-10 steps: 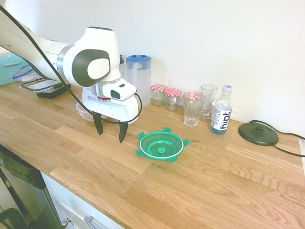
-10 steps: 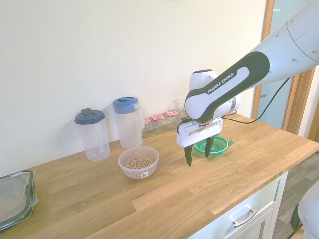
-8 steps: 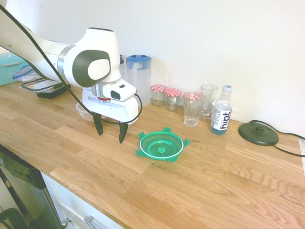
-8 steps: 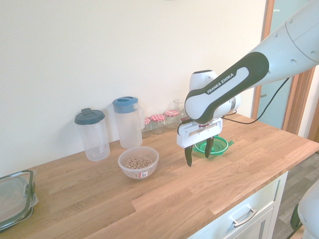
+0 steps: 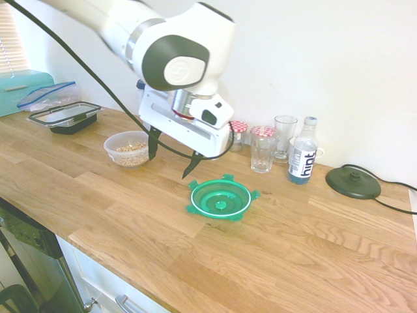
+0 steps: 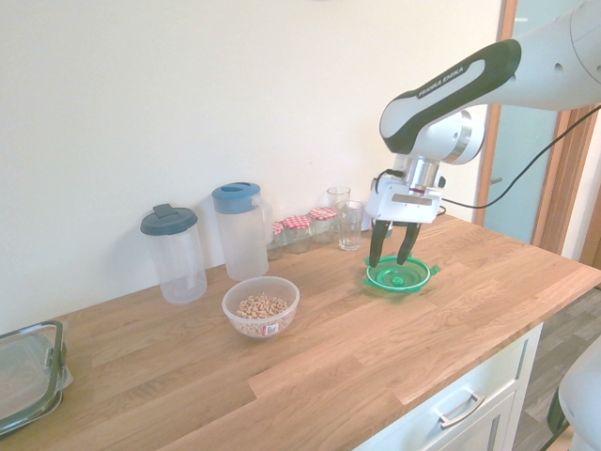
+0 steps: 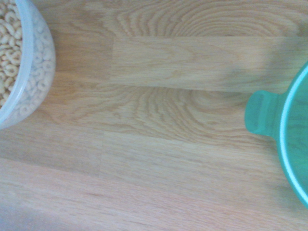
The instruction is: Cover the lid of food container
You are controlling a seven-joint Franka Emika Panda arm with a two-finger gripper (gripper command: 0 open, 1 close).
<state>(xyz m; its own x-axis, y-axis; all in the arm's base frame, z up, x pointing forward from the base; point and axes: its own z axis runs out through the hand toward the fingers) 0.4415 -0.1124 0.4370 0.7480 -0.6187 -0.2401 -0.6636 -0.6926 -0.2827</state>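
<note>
The green lid [image 5: 220,199] lies flat on the wooden counter, its white ring facing up; it also shows in the second exterior view [image 6: 398,276]. The food container [image 5: 128,149] is a small clear bowl of beige grains, standing uncovered to the lid's left [image 6: 261,306]. My gripper [image 5: 172,156] hangs open and empty above the counter, between the bowl and the lid and close to the lid's edge [image 6: 390,252]. In the wrist view, the bowl [image 7: 19,62] sits at one side and a lid clip tab [image 7: 262,118] at the other.
Along the wall stand a blue-lidded pitcher [image 6: 242,230], a grey-lidded jug [image 6: 174,252], red-checked jars [image 5: 238,134], two glasses [image 5: 263,149], a water bottle [image 5: 301,160] and a dark disc with a cable [image 5: 353,182]. A rectangular black-rimmed container [image 5: 65,117] sits far left.
The arm has risen and swung toward the lid, away from the bowl, which is now uncovered in the first exterior view. The gripper stays open.
</note>
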